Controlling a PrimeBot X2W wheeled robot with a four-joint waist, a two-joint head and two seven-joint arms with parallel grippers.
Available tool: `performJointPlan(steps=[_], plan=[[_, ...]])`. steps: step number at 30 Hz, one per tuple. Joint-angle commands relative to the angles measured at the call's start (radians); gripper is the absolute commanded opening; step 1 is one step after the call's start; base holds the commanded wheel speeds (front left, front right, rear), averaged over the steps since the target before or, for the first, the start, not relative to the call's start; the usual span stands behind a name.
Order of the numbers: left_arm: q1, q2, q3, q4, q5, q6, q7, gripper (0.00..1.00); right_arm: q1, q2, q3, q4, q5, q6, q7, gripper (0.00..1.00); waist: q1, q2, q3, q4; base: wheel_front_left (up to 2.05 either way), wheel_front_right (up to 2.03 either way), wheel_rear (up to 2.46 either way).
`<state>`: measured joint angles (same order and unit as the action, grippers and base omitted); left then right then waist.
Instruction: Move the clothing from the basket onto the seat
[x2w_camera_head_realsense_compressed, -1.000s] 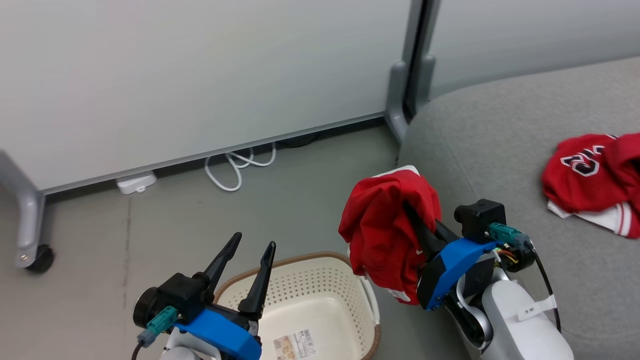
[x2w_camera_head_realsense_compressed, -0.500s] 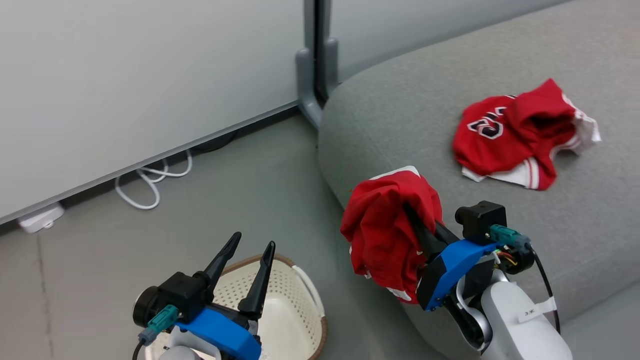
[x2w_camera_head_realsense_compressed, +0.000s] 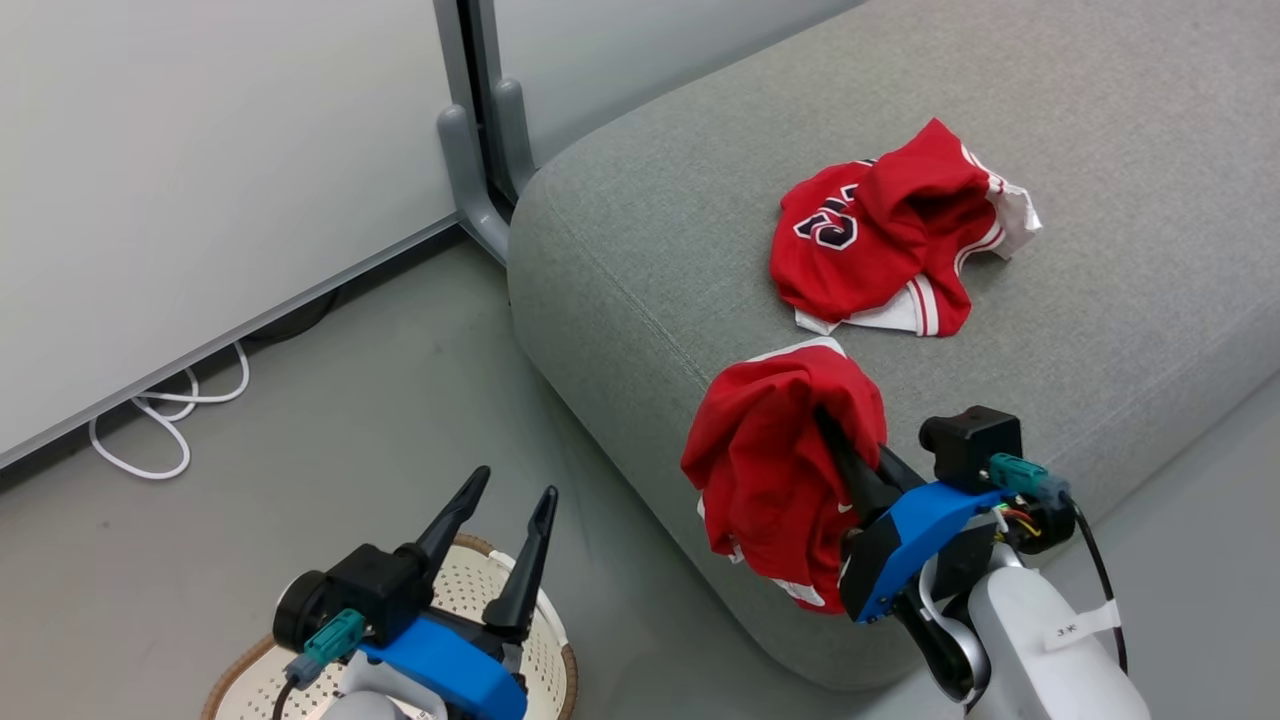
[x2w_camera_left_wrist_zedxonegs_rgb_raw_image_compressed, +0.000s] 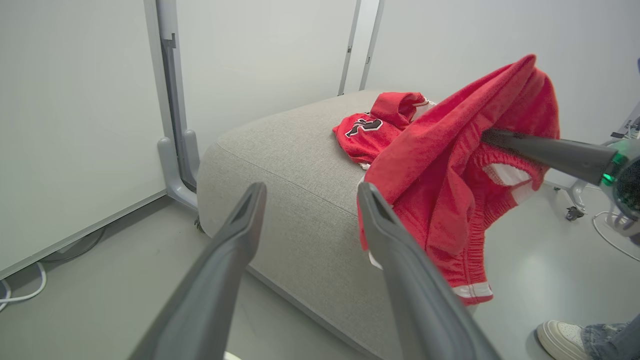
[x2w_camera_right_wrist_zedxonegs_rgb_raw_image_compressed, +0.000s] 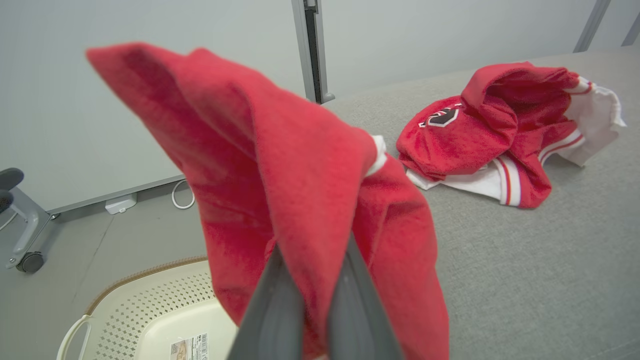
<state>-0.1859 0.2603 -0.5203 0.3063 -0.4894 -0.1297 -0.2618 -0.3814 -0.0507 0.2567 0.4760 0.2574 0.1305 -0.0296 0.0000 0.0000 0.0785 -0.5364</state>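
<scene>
Clothing (x2w_camera_head_realsense_compressed: 770, 470) pinched in closed right claw (x2w_camera_head_realsense_compressed: 830, 425); left claw (x2w_camera_head_realsense_compressed: 514, 482) wide, empty.

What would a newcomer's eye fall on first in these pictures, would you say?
First, the red garment hanging from the shut right hand at the near edge of the grey sofa. Then the lettered red garment lying crumpled on its seat, farther back. At lower left, the open left hand shows by the cream basket.

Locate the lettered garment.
The lettered garment lies on the grey sofa, upper right in the head view, beyond the second garment held by the right gripper.
</scene>
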Motion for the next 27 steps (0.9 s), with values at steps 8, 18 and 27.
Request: performJointPlan(steps=[8, 18, 27], plan=[[-0.054, 0.009, -0.040, 0.017, -0.011, -0.001, -0.005, 1.00, 0.025, 0.001, -0.032, -0.022, -0.009, 0.000, -0.013, 0.00, 0.0000, 0.0000, 0.016, -0.011, 0.00, 0.00, 0.00], [-0.045, 0.013, -0.032, 0.015, -0.015, -0.001, -0.005, 1.00, 0.006, 0.000, -0.027, -0.015, 0.004, 0.000, -0.009, 0.00, 0.0000, 0.0000, 0.024, -0.008, 0.00, 0.00, 0.00], [-0.056, 0.031, -0.007, -0.009, 0.013, -0.001, -0.005, 1.00, -0.159, -0.001, -0.079, 0.016, 0.006, 0.000, 0.028, 0.00, 0.0000, 0.0000, 0.087, -0.008, 0.00, 0.00, 0.00]])
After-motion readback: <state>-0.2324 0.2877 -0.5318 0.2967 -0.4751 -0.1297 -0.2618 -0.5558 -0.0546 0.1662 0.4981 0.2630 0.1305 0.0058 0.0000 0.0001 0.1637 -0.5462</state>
